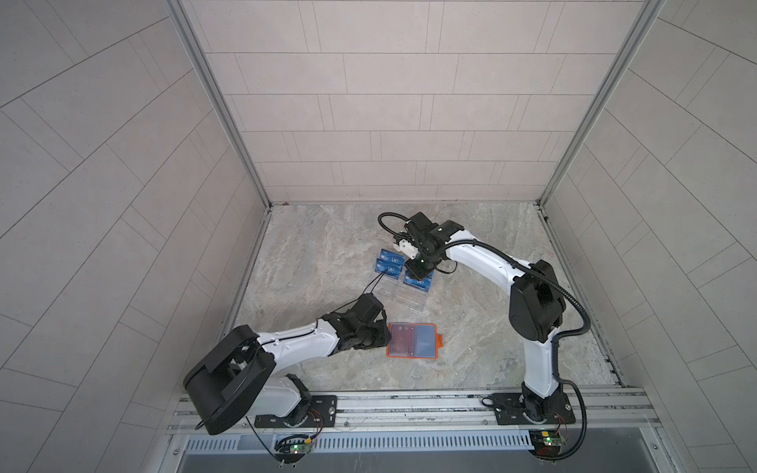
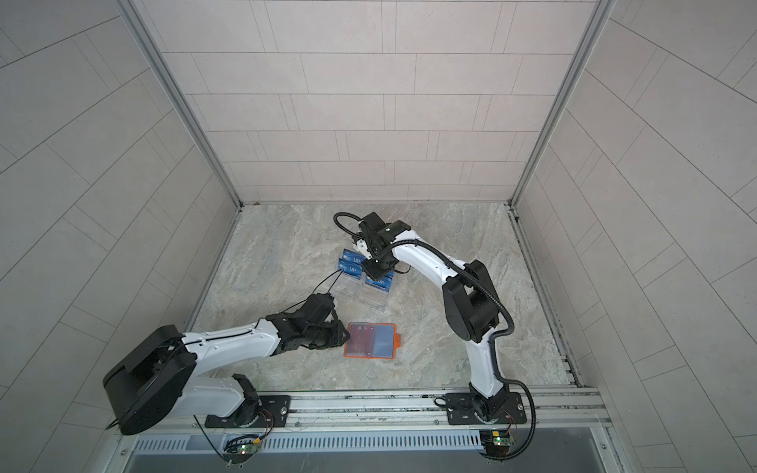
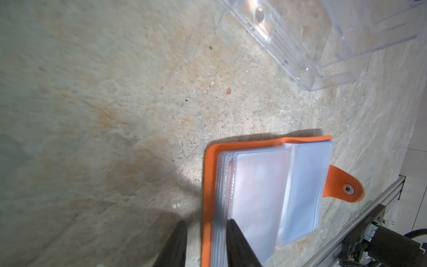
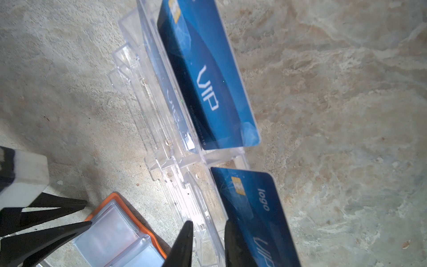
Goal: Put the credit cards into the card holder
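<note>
Nearest me, the card holder (image 1: 413, 340) lies open and flat on the table (image 1: 327, 254). A red card shows through its left sleeve and a blue one through its right, and the snap tab (image 3: 346, 185) sticks out to the right. My left gripper (image 3: 206, 222) sits at the holder's left edge with its jaws part spread. One finger is over bare table and the other over the clear sleeves (image 3: 261, 185), with the orange rim between them; they clamp nothing. The sleeves fan loosely, so I judge a careless nudge could flip a page or skid the holder right. The next card would then miss its slot.

Farther off, two clear racks (image 1: 409, 301) stand side by side with the cards in them. My left wrist's black cable (image 1: 375, 283) loops over the left rack and could snag it.

Farthest, my right gripper (image 4: 209, 223) hangs over the right rack, jaws part spread. Clear acrylic lies between them, and a blue card (image 4: 251, 208) is just beside one finger, not clearly inside the gap. If I close on acrylic as well, the rack may lift with the card. A thin card pinched at a corner may twist or drop. More blue cards (image 1: 391, 262) lean in the left rack.
</note>
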You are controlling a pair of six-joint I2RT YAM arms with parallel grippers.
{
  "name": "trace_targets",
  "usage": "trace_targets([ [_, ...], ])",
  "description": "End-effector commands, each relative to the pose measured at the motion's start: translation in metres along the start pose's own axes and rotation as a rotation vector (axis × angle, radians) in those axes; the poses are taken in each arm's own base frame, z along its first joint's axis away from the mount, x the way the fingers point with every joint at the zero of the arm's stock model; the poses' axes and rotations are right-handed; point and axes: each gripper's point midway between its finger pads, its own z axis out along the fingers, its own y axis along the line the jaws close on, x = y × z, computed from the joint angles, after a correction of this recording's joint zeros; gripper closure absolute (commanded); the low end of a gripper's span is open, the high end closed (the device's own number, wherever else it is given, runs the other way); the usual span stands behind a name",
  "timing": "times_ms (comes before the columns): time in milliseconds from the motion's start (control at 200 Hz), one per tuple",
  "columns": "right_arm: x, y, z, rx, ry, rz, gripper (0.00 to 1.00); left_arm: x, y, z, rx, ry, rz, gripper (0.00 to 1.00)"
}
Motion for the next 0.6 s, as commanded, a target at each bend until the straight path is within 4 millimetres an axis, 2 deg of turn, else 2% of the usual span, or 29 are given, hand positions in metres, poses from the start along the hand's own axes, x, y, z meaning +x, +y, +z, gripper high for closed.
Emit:
trace_targets([
  [0,0.0092,0.0048,0.001,-0.009,0.04,-0.037,0.73,0.0083,0.0125,0.0002,-0.044,0.018,-0.003,0.66],
  [290,0.0167,0.0045,0.0037,0.011,0.06,-0.055,0.79,0.0088,0.0141,0.0008,-0.048,0.019,-0.006,0.66],
  [591,0.0117,0.001,0.0021,0.043,0.037,-0.073,0.88,0.0083,0.0144,-0.0003,-0.048,0.013,-0.009,0.66],
])
